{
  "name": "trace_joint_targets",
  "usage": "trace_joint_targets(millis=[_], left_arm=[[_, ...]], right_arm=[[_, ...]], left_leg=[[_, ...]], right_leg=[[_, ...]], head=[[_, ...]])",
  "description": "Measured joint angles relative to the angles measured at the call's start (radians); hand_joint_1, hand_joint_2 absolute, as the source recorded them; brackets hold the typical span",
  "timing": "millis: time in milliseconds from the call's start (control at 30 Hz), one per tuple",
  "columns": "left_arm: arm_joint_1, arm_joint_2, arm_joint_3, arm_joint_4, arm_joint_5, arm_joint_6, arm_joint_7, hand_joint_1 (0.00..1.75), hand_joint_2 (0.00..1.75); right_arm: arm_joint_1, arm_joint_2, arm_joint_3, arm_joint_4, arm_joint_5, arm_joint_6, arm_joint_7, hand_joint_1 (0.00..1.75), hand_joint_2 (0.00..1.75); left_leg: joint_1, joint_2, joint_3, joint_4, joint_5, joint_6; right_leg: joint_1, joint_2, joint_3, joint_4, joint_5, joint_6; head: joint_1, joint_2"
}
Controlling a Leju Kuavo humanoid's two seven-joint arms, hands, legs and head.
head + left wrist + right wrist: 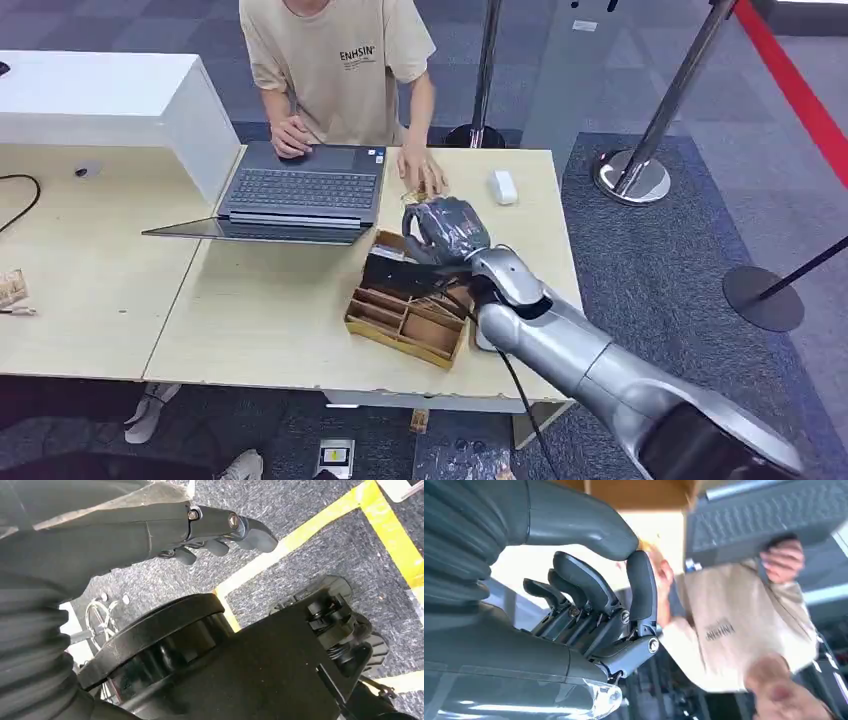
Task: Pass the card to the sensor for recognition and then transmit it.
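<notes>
A pale wooden table filled the head view's left and middle, with a white box standing at its ten o'clock corner. A person in a beige T-shirt stood behind the far edge at twelve o'clock, one hand on an open grey laptop, the other hand resting on the tabletop over a small yellowish item that may have been the card; it was too small to tell for certain. At three o'clock from the laptop lay a small white device. A wooden divided tray sat near the table's front edge, at five o'clock from the laptop.

The right arm reached in from five o'clock, and the right hand hung above the tray's far end, fingers curled inward toward the thumb with nothing visibly between them. The left hand hung over grey carpet with yellow tape lines, fingers loosely curled, holding nothing.
</notes>
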Motion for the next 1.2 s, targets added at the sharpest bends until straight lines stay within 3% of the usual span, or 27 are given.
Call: trace_joint_targets(millis=[400, 433, 467, 633, 833, 1067, 1133, 1200], left_arm=[[-0.012, -0.013, -0.002, 0.000, -0.012, -0.003, -0.012, 0.00, 1.75], [-0.013, -0.014, -0.002, 0.000, -0.012, -0.003, -0.013, 0.00, 1.75], [-0.013, -0.014, -0.002, 0.000, -0.010, -0.003, -0.013, 0.00, 1.75], [-0.012, -0.014, -0.001, 0.000, 0.009, -0.003, -0.013, 0.00, 1.75], [-0.005, -0.013, -0.001, 0.000, 0.027, 0.007, -0.010, 0.00, 1.75], [0.005, -0.012, 0.001, 0.000, 0.045, 0.028, -0.022, 0.00, 1.75], [0.006, -0.012, 0.002, 0.000, 0.048, 0.033, -0.028, 0.00, 1.75], [0.007, -0.012, 0.002, 0.000, 0.052, 0.035, -0.036, 0.00, 1.75]], right_arm=[[-0.200, 0.024, -0.001, 0.115, -0.085, 0.047, -0.105, 1.75, 1.75], [-0.213, 0.026, -0.001, 0.129, -0.086, 0.049, -0.105, 0.30, 1.75], [-0.223, 0.027, -0.001, 0.140, -0.092, 0.047, -0.108, 0.03, 1.75], [-0.232, 0.035, -0.003, 0.168, -0.116, 0.002, -0.111, 0.00, 1.75], [-0.140, 0.008, -0.004, 0.087, -0.077, -0.024, 0.001, 0.00, 1.75], [0.037, -0.064, -0.034, -0.154, -0.061, -0.023, 0.099, 0.26, 1.75], [0.076, -0.082, -0.045, -0.215, -0.061, -0.024, 0.109, 0.26, 1.75], [0.117, -0.098, -0.061, -0.279, -0.059, -0.025, 0.120, 0.45, 1.75]], left_leg=[[0.000, 0.000, 0.000, 0.000, 0.000, 0.000], [0.000, 0.000, 0.000, 0.000, 0.000, 0.000], [0.000, 0.000, 0.000, 0.000, 0.000, 0.000], [0.000, 0.000, 0.000, 0.000, 0.000, 0.000], [0.000, 0.000, 0.000, 0.000, 0.000, 0.000], [0.000, 0.000, 0.000, 0.000, 0.000, 0.000], [0.000, 0.000, 0.000, 0.000, 0.000, 0.000], [0.000, 0.000, 0.000, 0.000, 0.000, 0.000]], right_leg=[[0.000, 0.000, 0.000, 0.000, 0.000, 0.000], [0.000, 0.000, 0.000, 0.000, 0.000, 0.000], [0.000, 0.000, 0.000, 0.000, 0.000, 0.000], [0.000, 0.000, 0.000, 0.000, 0.000, 0.000], [0.000, 0.000, 0.000, 0.000, 0.000, 0.000], [0.000, 0.000, 0.000, 0.000, 0.000, 0.000], [0.000, 0.000, 0.000, 0.000, 0.000, 0.000], [0.000, 0.000, 0.000, 0.000, 0.000, 0.000]], head=[[0.000, 0.000], [0.000, 0.000], [0.000, 0.000], [0.000, 0.000], [0.000, 0.000], [0.001, 0.000], [0.000, 0.000], [0.000, 0.000]])
